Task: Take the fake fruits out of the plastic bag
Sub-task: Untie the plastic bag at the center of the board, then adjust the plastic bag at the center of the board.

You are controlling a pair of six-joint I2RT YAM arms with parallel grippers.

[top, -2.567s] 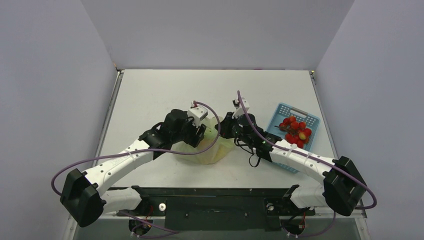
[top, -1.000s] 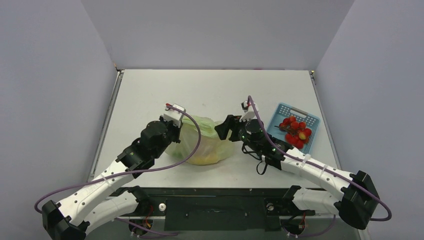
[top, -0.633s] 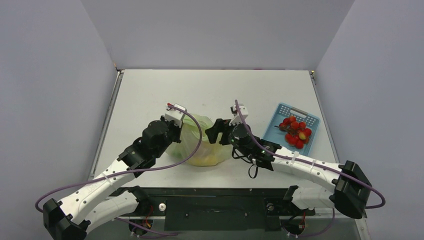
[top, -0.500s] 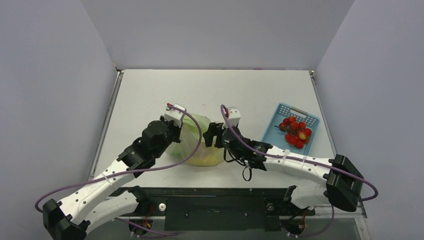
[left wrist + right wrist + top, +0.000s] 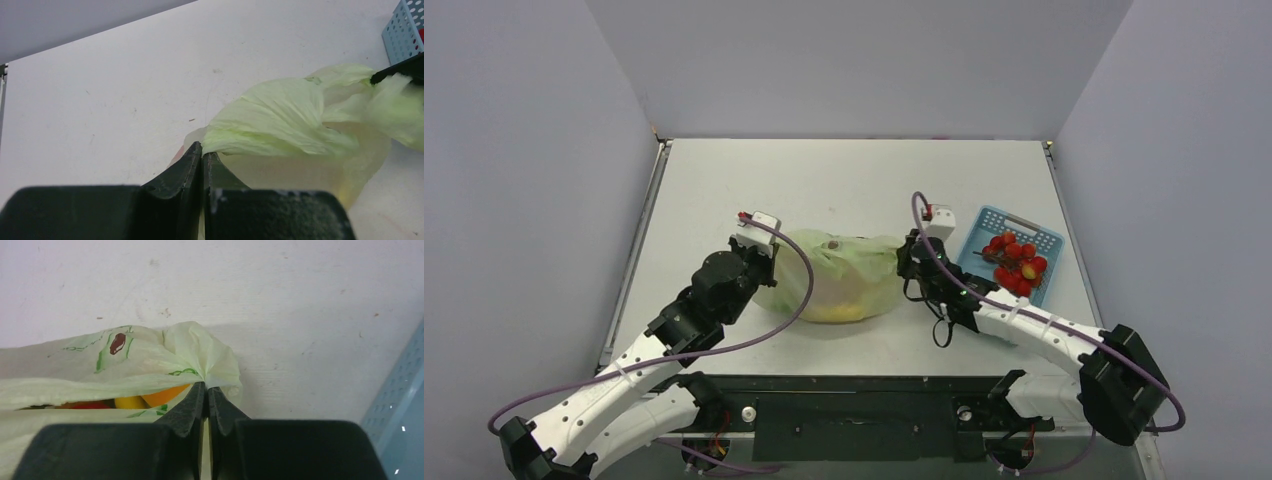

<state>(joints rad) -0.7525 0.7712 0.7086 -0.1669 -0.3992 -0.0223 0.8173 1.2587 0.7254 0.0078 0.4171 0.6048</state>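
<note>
The pale yellow-green plastic bag (image 5: 836, 272) lies stretched sideways across the table's middle between the two arms. My left gripper (image 5: 764, 268) pinches the bag's left edge (image 5: 220, 142), jaws shut on the film. On the opposite side my right gripper (image 5: 902, 262) is shut on the bag's right edge (image 5: 210, 372). Through the pulled-open mouth the right wrist view shows fake fruits inside: an orange one (image 5: 162, 396), a yellow one (image 5: 129, 402) and a red one (image 5: 87, 405). From above a yellow shape (image 5: 834, 312) glows through the bag's bottom.
A blue lattice basket (image 5: 992, 222) holding red fruits (image 5: 1014, 262) stands at the right, close behind my right arm; its corner shows in the left wrist view (image 5: 405, 27) and the right wrist view (image 5: 400, 405). The table (image 5: 844, 180) ends at grey walls.
The right gripper closed on the bag's right edge and drew it rightward. The left gripper shifted left with its edge. The bag went from bunched to stretched wide.
</note>
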